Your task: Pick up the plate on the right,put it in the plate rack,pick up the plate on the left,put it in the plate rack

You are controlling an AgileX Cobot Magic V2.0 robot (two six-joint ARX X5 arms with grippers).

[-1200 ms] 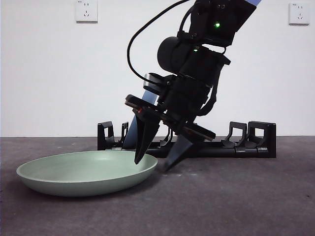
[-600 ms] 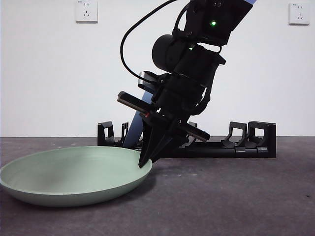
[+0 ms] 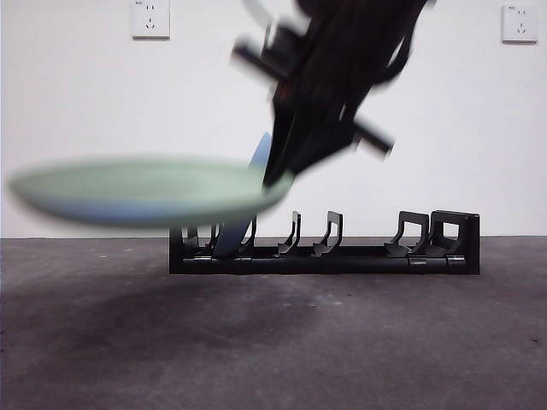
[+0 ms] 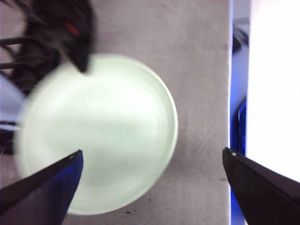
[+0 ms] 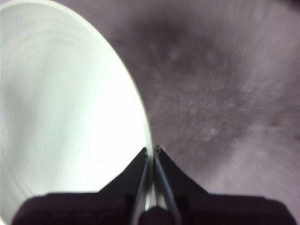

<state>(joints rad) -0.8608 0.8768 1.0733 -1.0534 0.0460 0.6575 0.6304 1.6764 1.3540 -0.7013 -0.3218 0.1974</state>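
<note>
Plate: we see the round, shallow pale green plate [image 3: 145, 190] held in the air, roughly level and blurred, clear of the tabletop [image 3: 342, 342] and in front of the rack's left end in the front view.
Right gripper: our right gripper [image 5: 152, 152] has its jaws clenched on the green plate's rim, one jaw on each face of the edge; in the front view it reaches down from the top.
Left gripper: our left gripper [image 4: 150, 161] hangs above the plate with its jaws spread wide, grasping nothing.
Plate rack: the long, low black plastic plate rack [image 3: 359, 252] sits on the tabletop near the white wall.
Blue plate: a blue plate [image 3: 238, 226] stands tilted in the rack's left slots.
</note>
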